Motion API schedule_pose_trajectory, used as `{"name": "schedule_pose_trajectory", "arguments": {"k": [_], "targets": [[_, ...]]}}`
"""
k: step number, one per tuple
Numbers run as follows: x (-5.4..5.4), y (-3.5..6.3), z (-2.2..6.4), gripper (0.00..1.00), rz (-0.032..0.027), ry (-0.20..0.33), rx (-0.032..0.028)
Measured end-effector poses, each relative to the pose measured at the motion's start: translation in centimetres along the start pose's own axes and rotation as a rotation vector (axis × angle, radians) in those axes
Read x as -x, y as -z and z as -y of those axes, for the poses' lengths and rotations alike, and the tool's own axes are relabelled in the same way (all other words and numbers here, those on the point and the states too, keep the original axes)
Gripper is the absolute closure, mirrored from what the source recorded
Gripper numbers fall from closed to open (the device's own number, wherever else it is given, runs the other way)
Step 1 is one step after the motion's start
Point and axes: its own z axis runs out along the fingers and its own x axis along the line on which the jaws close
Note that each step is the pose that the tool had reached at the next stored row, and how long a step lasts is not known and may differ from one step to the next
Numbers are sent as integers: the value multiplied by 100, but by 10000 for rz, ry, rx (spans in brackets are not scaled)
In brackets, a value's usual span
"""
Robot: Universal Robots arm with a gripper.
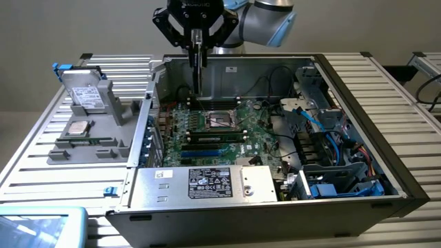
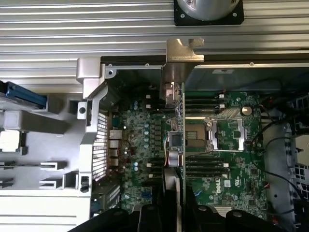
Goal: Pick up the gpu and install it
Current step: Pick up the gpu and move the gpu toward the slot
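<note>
Gpu (image 1: 198, 67): gripped edge-on by the closed hand (image 1: 196, 37). In the exterior view it hangs at 6 o'clock from the hand, long axis 12-to-6, above the motherboard (image 1: 256, 129) inside the opened computer case (image 1: 372, 134); judged unseated.

Soft, even indoor light; shadows faint.

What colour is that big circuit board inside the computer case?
The motherboard is green, clearest in the wrist view.

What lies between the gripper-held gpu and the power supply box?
In the exterior view, the CPU socket, then a seated memory stick and blue slots lie between the gpu and the power supply.
</note>
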Motion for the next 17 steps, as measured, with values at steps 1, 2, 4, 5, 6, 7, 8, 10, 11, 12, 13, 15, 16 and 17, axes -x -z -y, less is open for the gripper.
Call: {"name": "schedule_pose_trajectory", "arguments": {"k": [1, 2, 4, 5, 6, 7, 8, 10, 11, 12, 13, 15, 16, 17], "targets": [[24, -10, 13, 72, -7, -1, 0], [47, -20, 25, 72, -15, -3, 0], [93, -42, 50, 72, -31, -4, 0], [117, -52, 62, 72, -36, -4, 0], [142, -60, 75, 72, -42, -5, -1], [171, -68, 87, 72, -47, -6, -1], [203, -75, 96, 72, -56, -8, -1], [279, -95, 107, 72, -80, -11, -2], [321, -108, 111, 72, -89, -12, -1], [361, -118, 113, 72, -97, -13, -2], [392, -127, 114, 72, -100, -13, -2], [431, -151, 116, 72, -101, -13, 0], [447, -167, 118, 72, -102, -13, -3], [466, -182, 119, 72, -102, -13, -8]]}}
